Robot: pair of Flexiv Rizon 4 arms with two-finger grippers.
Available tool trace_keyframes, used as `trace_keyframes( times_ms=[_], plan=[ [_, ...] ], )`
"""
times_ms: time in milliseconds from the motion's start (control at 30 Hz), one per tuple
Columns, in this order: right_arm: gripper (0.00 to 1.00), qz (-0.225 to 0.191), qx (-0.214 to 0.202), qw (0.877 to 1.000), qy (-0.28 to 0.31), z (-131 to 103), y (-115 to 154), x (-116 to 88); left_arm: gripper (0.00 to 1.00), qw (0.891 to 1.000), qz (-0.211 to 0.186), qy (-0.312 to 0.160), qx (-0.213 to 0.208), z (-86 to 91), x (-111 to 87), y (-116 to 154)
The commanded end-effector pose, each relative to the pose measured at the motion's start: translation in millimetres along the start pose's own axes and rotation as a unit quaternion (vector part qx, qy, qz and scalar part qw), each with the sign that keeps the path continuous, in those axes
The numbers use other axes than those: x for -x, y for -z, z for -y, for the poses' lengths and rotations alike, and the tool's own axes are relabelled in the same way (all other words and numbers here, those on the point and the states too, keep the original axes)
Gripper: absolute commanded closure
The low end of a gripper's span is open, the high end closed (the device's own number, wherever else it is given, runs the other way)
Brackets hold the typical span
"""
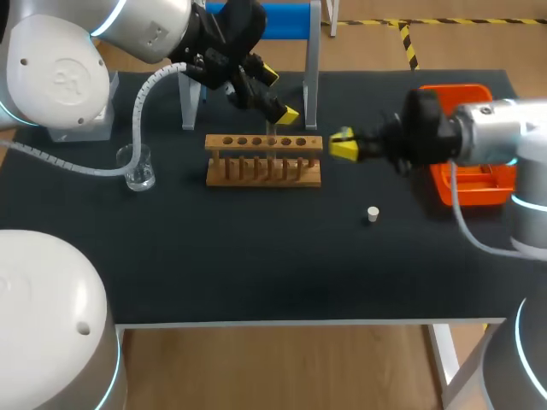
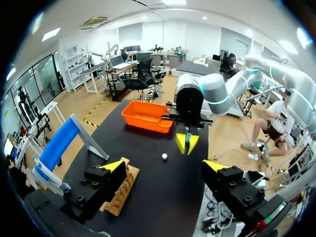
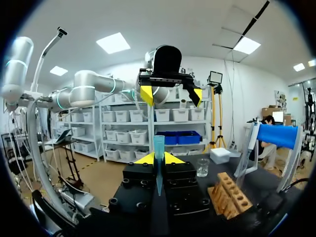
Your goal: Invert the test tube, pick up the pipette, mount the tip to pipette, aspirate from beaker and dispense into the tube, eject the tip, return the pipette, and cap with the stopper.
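Observation:
My right gripper is shut on a clear, bluish tapered piece that sticks out ahead of its yellow tips. In the head view that gripper hangs just right of the wooden tube rack. My left gripper is open above the rack's far side, facing the right gripper, with nothing between its fingers. The glass beaker stands left of the rack. A small white stopper lies on the black table in front of the right gripper.
An orange tray sits at the table's right edge under my right arm. A blue-topped stand rises behind the rack. A white box is at the far left.

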State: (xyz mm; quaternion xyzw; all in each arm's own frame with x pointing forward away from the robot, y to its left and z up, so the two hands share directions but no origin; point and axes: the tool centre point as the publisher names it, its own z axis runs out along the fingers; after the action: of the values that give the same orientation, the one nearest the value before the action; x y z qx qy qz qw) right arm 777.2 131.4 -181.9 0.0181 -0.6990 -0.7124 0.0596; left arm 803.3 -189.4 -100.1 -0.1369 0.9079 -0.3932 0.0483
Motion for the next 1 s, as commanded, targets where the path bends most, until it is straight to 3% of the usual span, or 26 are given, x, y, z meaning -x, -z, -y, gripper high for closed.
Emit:
trace_keyframes(
  times_ms=[33, 767, 1000],
  plan=[
    [1.0, 0.002, -0.001, 1.0, -0.002, 0, 22, -9, 0.0, 1.0, -0.001, 0.001, 0.002, 0.5, 0.2, 0],
    [1.0, 0.002, -0.001, 1.0, -0.002, 0, 22, -9, 0.0, 1.0, -0.001, 0.001, 0.002, 0.5, 0.2, 0],
    [1.0, -0.021, 0.013, 0.998, 0.059, -7, 54, -37, 0.0, 1.0, -0.001, 0.001, 0.002, 0.5, 0.2, 0]
  ],
)
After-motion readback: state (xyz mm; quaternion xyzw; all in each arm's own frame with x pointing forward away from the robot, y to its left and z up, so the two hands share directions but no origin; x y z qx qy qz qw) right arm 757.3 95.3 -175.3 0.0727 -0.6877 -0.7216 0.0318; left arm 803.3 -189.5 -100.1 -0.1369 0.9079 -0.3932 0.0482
